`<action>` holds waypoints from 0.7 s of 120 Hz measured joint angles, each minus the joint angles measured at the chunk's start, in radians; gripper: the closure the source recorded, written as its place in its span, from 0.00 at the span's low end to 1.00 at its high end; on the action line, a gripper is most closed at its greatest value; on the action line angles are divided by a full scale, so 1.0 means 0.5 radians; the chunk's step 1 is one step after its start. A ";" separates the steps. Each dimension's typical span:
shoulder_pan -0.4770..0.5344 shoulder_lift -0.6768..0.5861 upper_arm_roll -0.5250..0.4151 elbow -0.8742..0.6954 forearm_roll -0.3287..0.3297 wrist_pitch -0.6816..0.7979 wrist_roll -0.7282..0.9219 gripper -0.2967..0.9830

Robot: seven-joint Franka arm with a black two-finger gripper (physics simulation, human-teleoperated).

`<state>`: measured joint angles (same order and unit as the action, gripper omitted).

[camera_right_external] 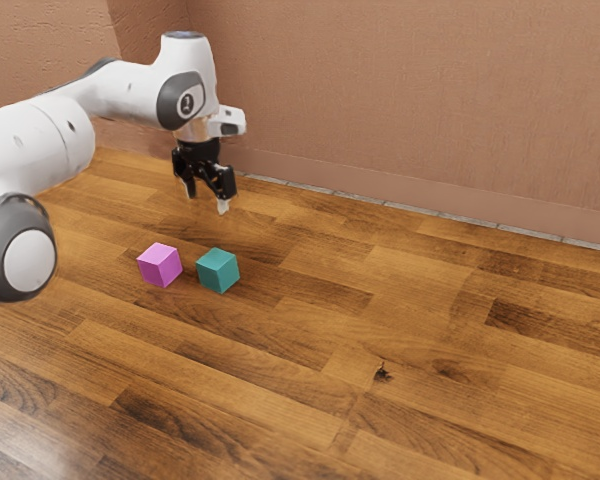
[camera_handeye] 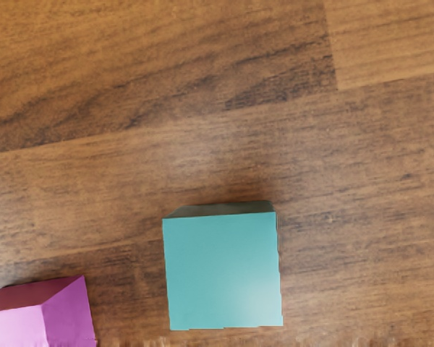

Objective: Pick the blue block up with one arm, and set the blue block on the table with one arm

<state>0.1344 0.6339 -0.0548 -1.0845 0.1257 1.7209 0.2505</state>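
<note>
So the blue block (camera_right_external: 218, 270) is sitting flat on the wooden tabletop (camera_right_external: 450, 330), and the arm (camera_right_external: 125, 92) isn't touching it. (Honestly it's more of a teal, but it's the closest thing to blue here.) A pink block (camera_right_external: 160, 265) sits near it, toward the exterior view's left, with a strip of bare wood between the two, so they're not touching.

My gripper (camera_right_external: 207, 202) is up in the air, pointing down, well clear of both blocks. The black fingers (camera_right_external: 223, 206) are spread apart with a visible gap between them, and there's nothing in there, so I've got hold of zip. Can't tell if that's as wide as they go, though.

From the wrist view I'm looking down at the blue block's top face, which looks nearly square, plus a thin dark sliver of one side. The pink one is partly cut off by the edge of that view, but I can see a bright face and a darker one.

Otherwise there's a brownish wall (camera_right_external: 400, 90) behind the wood, and a small dark mark (camera_right_external: 382, 372) in the planks, well apart from the blocks.
</note>
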 joint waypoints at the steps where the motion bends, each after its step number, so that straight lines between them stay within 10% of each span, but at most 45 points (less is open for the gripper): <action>1: -0.002 -0.031 0.001 -0.018 0.001 -0.007 0.000 0.25; 39: -0.049 -1.111 0.006 -0.742 0.024 -0.358 -0.057 0.24; 84: -0.184 -1.297 0.007 -1.178 0.054 -0.443 -0.231 0.23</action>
<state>0.0422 -0.0146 -0.0512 -1.6737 0.1529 1.4996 0.1351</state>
